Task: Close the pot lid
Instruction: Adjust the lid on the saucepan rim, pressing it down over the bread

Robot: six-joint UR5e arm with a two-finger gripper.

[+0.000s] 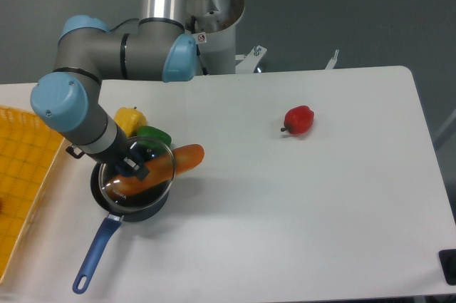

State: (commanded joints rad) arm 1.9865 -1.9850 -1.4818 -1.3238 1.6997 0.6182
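Observation:
The black pot (pixel 135 207) stands at the left of the white table, its long blue handle (pixel 95 254) pointing toward the front left. The clear glass pot lid (pixel 153 175) with a thin metal rim sits tilted over the pot's opening. My gripper (pixel 133 165) is on the lid's centre, shut around the knob, which its fingers hide. A long orange vegetable (pixel 182 158) lies across the pot under the lid and sticks out over the right rim.
A yellow pepper (pixel 130 117) and a green pepper (pixel 154 134) lie just behind the pot. A red pepper (pixel 299 120) lies at centre right. A yellow basket (pixel 21 175) stands at the left edge. A dark object (pixel 449 266) is at the front right corner.

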